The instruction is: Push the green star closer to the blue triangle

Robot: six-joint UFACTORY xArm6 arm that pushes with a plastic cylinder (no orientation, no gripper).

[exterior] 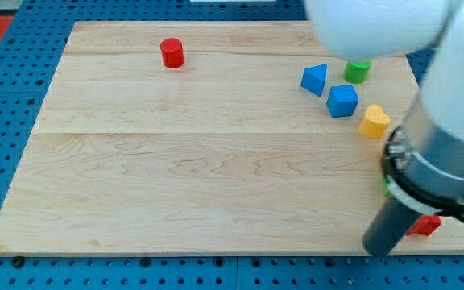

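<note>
Currently: my tip (379, 247) at wooden board's (176, 161) bottom right, bare rod end touching no block clearly. Blue triangle (315, 79) top right; green star (387, 187) mostly hidden behind arm, shape unclear.

Arm (445, 145): blurred, cut off by the view's top and right edges, and covering the board's (216, 161) top right corner; the tip cannot be made out behind the dark rod's blurred end. Green block (358, 71): upper part hidden under the arm's white body, shape not determinable. Red block (427, 225) and a green sliver (386, 188) at the arm's edge: mostly hidden, shapes not determinable.
</note>
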